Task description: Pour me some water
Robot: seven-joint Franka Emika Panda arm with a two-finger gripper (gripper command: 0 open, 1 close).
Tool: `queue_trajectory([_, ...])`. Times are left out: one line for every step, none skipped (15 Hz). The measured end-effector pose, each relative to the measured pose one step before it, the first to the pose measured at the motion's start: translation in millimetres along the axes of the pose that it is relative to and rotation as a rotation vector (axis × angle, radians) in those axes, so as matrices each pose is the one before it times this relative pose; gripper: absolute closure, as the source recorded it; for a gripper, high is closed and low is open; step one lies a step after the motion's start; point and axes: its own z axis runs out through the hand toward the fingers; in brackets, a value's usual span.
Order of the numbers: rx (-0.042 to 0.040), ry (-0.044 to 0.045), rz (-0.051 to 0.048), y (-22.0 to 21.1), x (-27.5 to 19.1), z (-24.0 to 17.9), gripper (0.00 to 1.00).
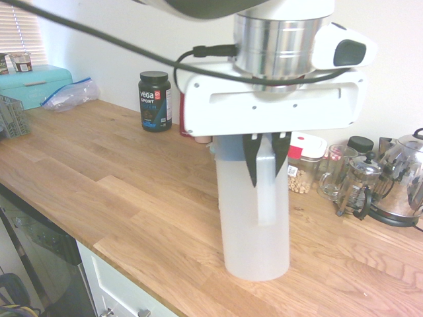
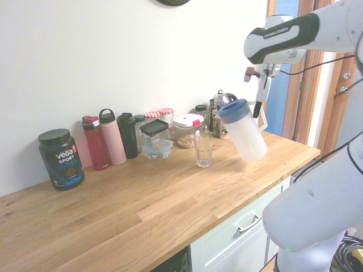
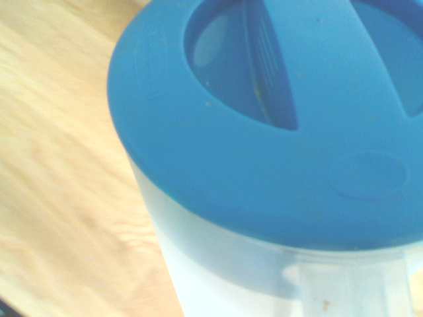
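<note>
Above the wooden surface (image 2: 142, 209), the pitcher (image 2: 247, 139) with the water is hanging in the air, its long axis slanting so that its blue lid (image 2: 233, 111) is leaning toward the drinking glass (image 2: 203, 152). The fingers (image 1: 250, 158) are clamping the handle (image 1: 266, 195), with the body lying on the glass side of them; pouring is probably needing more tilt that way.

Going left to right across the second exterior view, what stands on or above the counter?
Black protein powder tub, red bottle, pink bottle with black loop lid, black tumbler, clear ribbed drinking glass, frosted pitcher with blue lid, tilted in the hand's grip.
</note>
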Motion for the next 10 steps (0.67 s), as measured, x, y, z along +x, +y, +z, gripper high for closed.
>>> queue_trajectory([-0.02005, -0.00798, -0.01787, -9.08, 14.25, -2.32, 1.00])
queue_trajectory([-0.02173, -0.00899, -0.02214, -12.28, 13.29, -1.19, 1.00])
queue_trajectory([-0.03019, -0.01258, -0.02735, -13.03, 10.69, 0.33, 1.00])
queue_trajectory([-0.04650, -0.01643, -0.02641, -11.00, 6.97, 0.43, 1.00])
queue_trajectory([-0.05572, -0.01632, -0.02272, -8.85, 4.61, -1.21, 1.00])
queue_trajectory([-0.04880, -0.01171, -0.02139, -6.42, 2.52, -3.22, 1.00])
queue_trajectory([-0.04872, -0.01318, -0.02112, -5.26, 1.71, -3.03, 1.00])
queue_trajectory([-0.04597, -0.01215, -0.01975, -7.18, 2.14, -2.24, 1.00])
queue_trajectory([-0.03176, -0.00947, -0.02158, -9.43, 2.68, -0.17, 1.00])
queue_trajectory([-0.02739, -0.01101, -0.02216, -11.97, 3.30, 1.11, 1.00])
